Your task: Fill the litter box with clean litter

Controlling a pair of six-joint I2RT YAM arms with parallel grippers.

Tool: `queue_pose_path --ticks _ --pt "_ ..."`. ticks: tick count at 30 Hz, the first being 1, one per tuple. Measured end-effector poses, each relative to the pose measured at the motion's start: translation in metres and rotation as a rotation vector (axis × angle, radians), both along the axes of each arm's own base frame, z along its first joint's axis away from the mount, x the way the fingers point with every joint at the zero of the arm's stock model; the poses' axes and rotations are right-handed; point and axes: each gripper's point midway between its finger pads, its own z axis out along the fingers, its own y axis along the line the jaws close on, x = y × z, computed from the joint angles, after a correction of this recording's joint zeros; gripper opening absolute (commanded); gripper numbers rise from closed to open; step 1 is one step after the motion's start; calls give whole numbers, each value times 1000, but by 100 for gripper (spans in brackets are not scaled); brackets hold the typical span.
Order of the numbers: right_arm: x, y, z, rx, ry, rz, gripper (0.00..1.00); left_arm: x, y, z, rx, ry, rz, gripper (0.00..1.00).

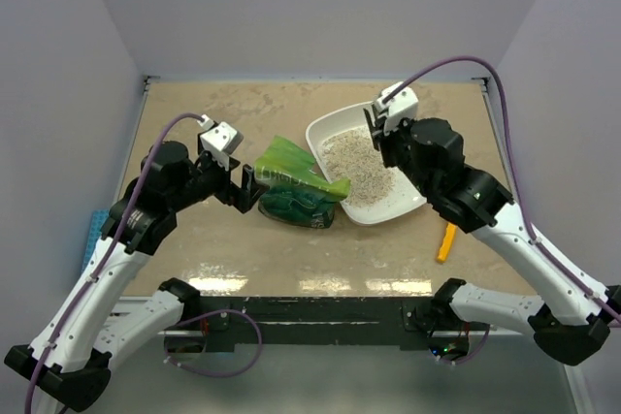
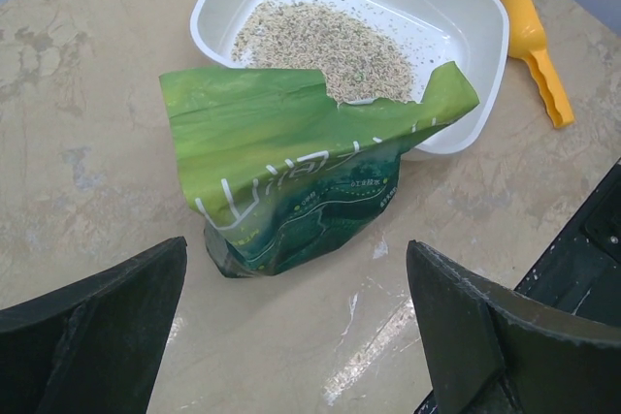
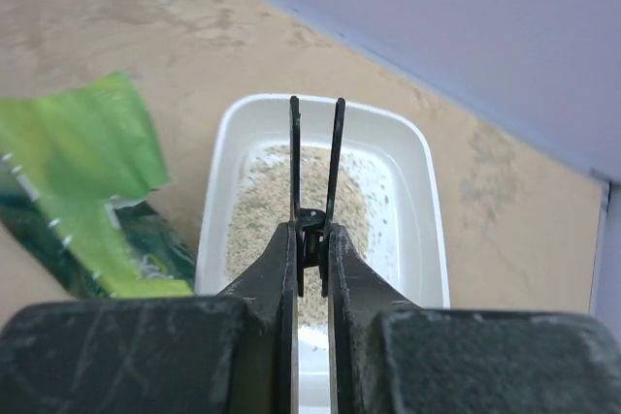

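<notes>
Pincer blades of the right arm (image 3: 316, 115) stand pressed almost together, a thin slit between them and nothing visibly caught there, poised over the far end of the litter box (image 1: 337, 125). The mottled tan tabletop (image 1: 194, 113) fills a booth closed in by plain pale grey-lilac walls (image 1: 320, 7) on three sides, with glare from overhead light streaking its near edge.

The litter box sits right of centre, set at an angle. The clean litter (image 1: 354, 167) lies in a loose heap across the middle of it, with bare white floor showing toward one end. A crinkled green bag (image 1: 291, 186) slumps against the box's left side, its torn mouth lapping over the rim and onto the litter. An orange scoop (image 1: 445, 242) lies on the tabletop just beyond the box's near right corner, apart from both arms.

From above, the right arm rises from its base, bends out to the right at the elbow and folds back toward the centre, so that the right pincer (image 1: 376, 138) hangs above the box's far rim. The left arm sweeps up from the left and turns inward. Its left pincer (image 1: 247, 189) is spread wide and roughly level, just beside the bag's left flank; the wrist view shows the bag framed between the two open fingers (image 2: 97, 327) without touching either.
</notes>
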Motion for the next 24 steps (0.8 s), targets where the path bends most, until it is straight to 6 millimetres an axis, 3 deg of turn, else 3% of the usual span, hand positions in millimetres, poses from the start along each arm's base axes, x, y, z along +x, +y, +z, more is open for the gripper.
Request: queue_pose_path --ticks 4,11,18,24 --pt "10 -22 -21 54 95 -145 0 -2 -1 0 -5 2 -10 100" --pt "-15 -8 -73 71 338 -96 0 -3 -4 -1 -11 13 -20 100" --pt "-67 10 -122 179 636 -18 0 -4 -5 -2 -23 30 -22 100" --pt "-111 -1 -140 254 767 -3 0 -3 -7 -3 -27 42 -22 100"
